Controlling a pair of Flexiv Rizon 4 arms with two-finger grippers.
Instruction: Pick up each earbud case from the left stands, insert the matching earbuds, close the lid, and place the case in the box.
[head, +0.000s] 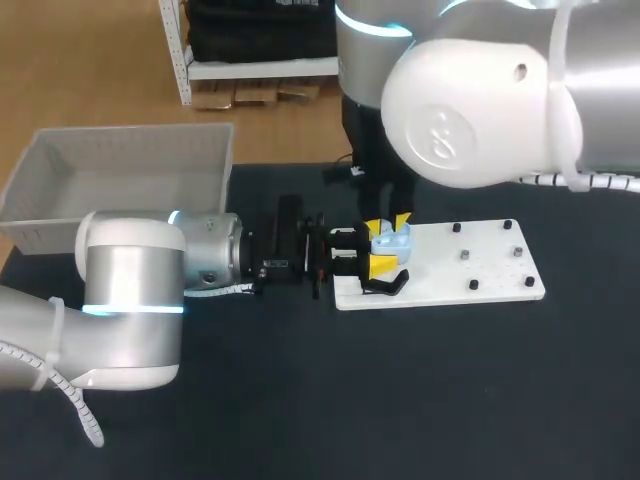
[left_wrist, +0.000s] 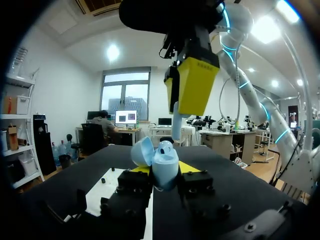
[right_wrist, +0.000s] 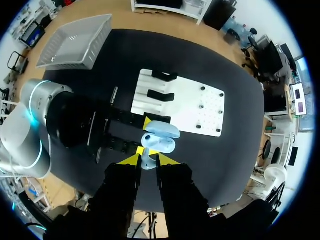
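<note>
Black table (head: 420, 400) is set with a white board (head: 470, 270) and a grey box (head: 60, 228) at left rear. Light-blue earbud case (left_wrist: 166, 160), lid open, is clamped between the left gripper (left_wrist: 164, 176) fingers at the board's left end; contents can't be told. Right gripper (right_wrist: 148, 160) is pointed down directly above it, with a pale earbud (left_wrist: 177, 127) pinched between narrow tips.

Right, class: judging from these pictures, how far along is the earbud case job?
Done: the earbud case is off its stand, lid open, held in the left end effector. In hand: the right end effector holds an earbud just above it. Left: seating the earbud, closing the lid, and boxing the case; the box shows no case yet.
</note>
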